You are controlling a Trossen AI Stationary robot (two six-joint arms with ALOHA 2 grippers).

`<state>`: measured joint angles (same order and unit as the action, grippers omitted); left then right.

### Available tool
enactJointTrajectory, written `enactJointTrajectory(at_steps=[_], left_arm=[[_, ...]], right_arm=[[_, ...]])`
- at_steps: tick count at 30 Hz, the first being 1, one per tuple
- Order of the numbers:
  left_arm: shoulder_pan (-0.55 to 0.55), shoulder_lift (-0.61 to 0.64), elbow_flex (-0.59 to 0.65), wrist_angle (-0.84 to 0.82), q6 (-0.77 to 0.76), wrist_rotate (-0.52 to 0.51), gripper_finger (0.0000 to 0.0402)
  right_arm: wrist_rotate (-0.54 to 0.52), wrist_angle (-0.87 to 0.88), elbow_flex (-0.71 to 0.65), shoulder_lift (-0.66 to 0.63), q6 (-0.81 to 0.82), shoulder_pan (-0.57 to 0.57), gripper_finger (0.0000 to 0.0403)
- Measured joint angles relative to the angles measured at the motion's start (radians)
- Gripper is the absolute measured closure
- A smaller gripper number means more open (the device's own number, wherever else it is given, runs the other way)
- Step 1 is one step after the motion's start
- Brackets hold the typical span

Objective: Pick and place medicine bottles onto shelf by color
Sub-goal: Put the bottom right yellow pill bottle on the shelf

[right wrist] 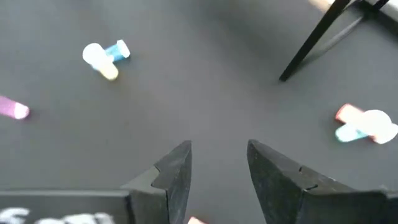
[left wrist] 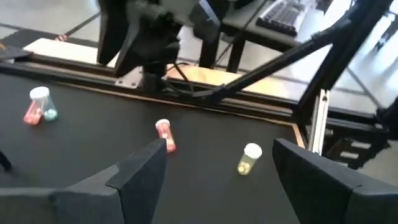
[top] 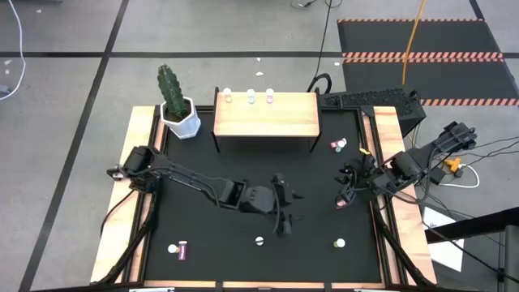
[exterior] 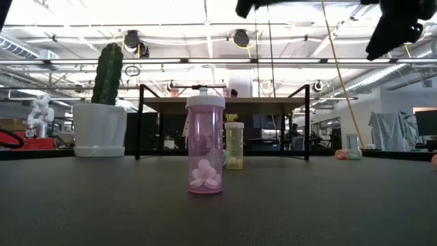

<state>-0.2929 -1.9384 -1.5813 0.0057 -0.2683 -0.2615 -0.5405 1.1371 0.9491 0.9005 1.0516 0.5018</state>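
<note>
Three bottles (top: pixel 249 97) sit along the shelf (top: pixel 266 118) back edge, top center. Eight-ish lie scattered on the table (top: pixel 203 235). Left gripper (top: pixel 285 212) and right gripper (top: pixel 347 188) both open, empty.

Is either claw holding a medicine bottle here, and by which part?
Nothing is held. The left claw and right claw both stand open and empty above the black table.
</note>
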Motion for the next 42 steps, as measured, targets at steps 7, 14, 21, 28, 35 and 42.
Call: enactJointTrajectory(at_steps=[7,14,21,28,35,42], left_arm=[[0.008,-0.017,-0.034,0.087,0.005,0.006,0.0112],[0.049,-0.162,-0.048,0.377,0.013,0.103,0.0112],[0.052,-0.364,-0.223,0.467,0.1,0.207,0.0112],[0.054,-0.577,-0.468,0.465,0.189,0.281,0.0112],[0.053,-0.749,-0.606,0.461,0.293,0.366,0.0112],[0.046,-0.802,-0.62,0.44,0.264,0.411,0.0112]], right_arm=[[0.049,-0.063,-0.007,-0.034,0.006,0.0,0.0253],[0.048,-0.166,-0.007,-0.12,-0.023,0.0,0.0252],[0.048,-0.17,-0.007,-0.193,-0.016,0.0,0.0252],[0.055,-0.184,-0.007,-0.214,0.016,0.0,0.0252],[0.103,-0.175,-0.007,-0.214,0.029,0.0,0.0252],[0.122,-0.175,-0.007,-0.213,0.041,0.0,0.0252]])
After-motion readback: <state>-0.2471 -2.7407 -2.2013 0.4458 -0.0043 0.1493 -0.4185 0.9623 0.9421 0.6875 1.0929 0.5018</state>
